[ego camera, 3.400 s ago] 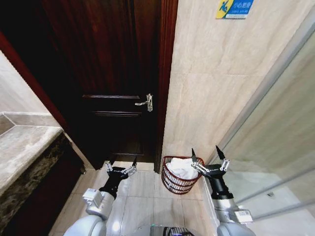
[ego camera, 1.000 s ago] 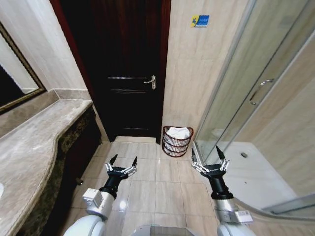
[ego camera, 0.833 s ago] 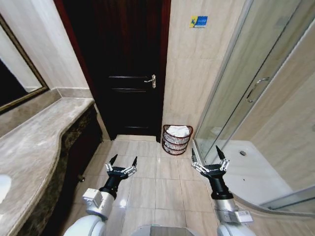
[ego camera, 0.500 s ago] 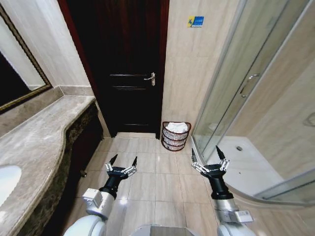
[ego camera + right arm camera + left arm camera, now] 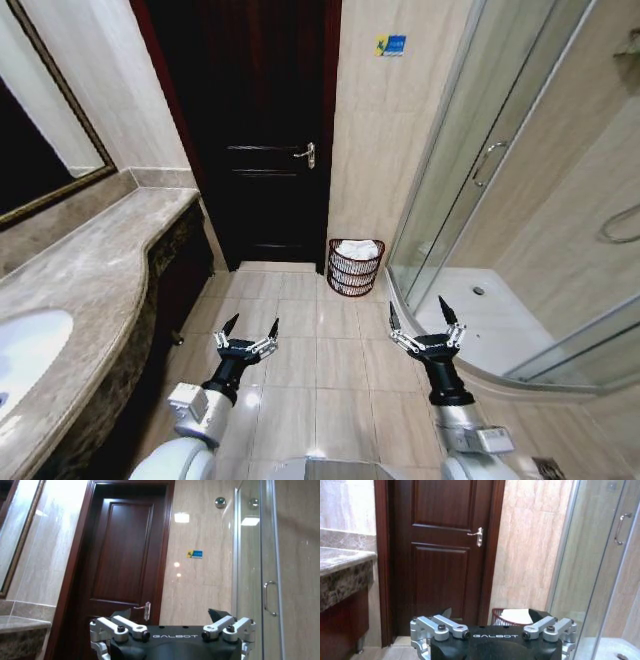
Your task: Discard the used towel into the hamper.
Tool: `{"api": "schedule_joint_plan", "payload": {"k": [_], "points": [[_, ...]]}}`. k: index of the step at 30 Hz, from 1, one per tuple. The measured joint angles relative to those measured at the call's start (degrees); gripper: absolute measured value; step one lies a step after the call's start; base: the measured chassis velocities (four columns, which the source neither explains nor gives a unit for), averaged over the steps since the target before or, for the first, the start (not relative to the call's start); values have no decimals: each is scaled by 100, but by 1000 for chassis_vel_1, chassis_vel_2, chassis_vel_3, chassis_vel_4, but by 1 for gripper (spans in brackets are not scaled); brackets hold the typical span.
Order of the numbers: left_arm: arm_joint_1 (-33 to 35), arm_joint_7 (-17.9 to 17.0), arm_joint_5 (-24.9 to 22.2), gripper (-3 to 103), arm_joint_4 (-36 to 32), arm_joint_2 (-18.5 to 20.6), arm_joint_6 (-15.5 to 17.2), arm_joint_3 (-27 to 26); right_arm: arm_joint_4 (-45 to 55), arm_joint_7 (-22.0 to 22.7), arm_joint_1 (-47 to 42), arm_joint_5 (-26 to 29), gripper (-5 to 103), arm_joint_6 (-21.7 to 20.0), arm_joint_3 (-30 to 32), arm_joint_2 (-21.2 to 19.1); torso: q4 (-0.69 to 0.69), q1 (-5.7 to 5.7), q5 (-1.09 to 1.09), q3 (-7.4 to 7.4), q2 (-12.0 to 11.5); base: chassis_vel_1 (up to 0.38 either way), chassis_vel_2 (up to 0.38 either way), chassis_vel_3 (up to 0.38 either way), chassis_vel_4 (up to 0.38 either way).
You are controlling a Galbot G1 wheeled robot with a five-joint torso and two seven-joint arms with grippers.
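Over the floor tiles, the left gripper and right gripper hover with jaws spread and empty, while the hamper against the far wall holds the towel, so backing away straight seems wisest.

Floor: pale glossy square tiles, running from the near edge back to the dark door. The hamper stands directly on it at the far edge, against the wall just beside the door frame, white towel heaped inside. Shower tray's curved rim bounds the floor's right edge.
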Motion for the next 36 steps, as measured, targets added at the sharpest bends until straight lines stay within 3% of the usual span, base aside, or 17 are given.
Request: {"api": "schedule_joint_plan", "payload": {"k": [19,36], "points": [[1,0,0,100,0,0,0,0,0,0,-1,0,100,0,0,0,-1,-3,0,-2,1,145,-149,-149,143],[0,0,0,100,0,0,0,0,0,0,0,0,100,0,0,0,0,0,0,0,0,12,-10,-7,11]]}}
